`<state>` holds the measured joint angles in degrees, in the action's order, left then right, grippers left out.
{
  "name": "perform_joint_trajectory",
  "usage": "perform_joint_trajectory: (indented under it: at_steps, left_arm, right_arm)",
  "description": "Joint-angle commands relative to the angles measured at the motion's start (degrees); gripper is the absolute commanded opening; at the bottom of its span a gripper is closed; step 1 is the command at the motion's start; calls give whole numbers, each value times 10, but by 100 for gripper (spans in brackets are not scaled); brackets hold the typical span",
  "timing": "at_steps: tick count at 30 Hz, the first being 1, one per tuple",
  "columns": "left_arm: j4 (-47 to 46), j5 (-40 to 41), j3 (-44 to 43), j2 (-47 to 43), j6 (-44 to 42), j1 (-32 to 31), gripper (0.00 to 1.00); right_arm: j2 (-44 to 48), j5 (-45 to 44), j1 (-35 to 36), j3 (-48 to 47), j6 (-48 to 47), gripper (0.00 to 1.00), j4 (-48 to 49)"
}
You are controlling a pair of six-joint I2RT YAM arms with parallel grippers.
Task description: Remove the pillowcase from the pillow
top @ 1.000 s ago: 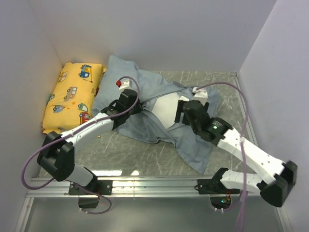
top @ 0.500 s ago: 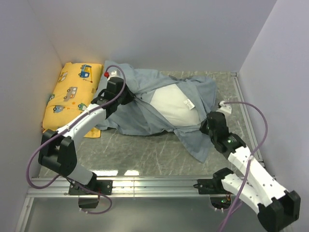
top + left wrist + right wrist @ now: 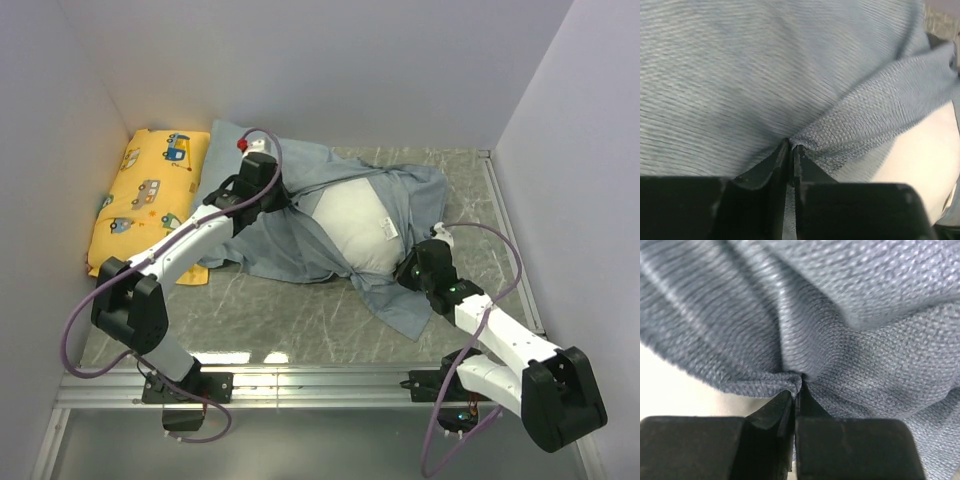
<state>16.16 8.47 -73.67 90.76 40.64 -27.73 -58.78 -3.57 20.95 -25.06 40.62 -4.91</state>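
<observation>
The blue-grey pillowcase [image 3: 285, 240] lies crumpled across the middle of the table, opened over the white pillow [image 3: 355, 225], whose small tag [image 3: 388, 227] shows. My left gripper [image 3: 283, 205] is at the pillowcase's back left part, shut on a pinched fold of the fabric [image 3: 765, 75]; its tips [image 3: 791, 145] meet beside the white pillow [image 3: 925, 155]. My right gripper [image 3: 408, 268] is at the pillowcase's near right part, shut on a bunched fold [image 3: 865, 340] at its tips [image 3: 796, 382], with the pillow [image 3: 670, 385] showing to the left.
A yellow vehicle-print cushion [image 3: 150, 195] lies against the left wall, touching the pillowcase's left edge. White walls close in the table [image 3: 300, 320] on three sides. A metal rail [image 3: 320, 378] runs along the near edge by the arm bases.
My right gripper came down by the pillow's right edge and shut on the pillowcase. The left gripper pulled fabric toward the back left; more white pillow now shows.
</observation>
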Motion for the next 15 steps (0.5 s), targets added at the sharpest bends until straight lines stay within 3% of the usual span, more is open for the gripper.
perform_joint_trajectory:
  at_steps: [1, 6, 15]
  left_arm:
    - [44, 65, -52, -7, -53, -41, 19]
    - [73, 87, -73, -16, -62, -55, 39]
    - [108, 133, -113, -50, -87, -77, 64]
  right_arm:
    - [21, 28, 2, -10, -3, 0, 44]
    - [56, 17, 3, -22, -14, 0, 19]
    - [71, 19, 3, -23, -18, 0, 10]
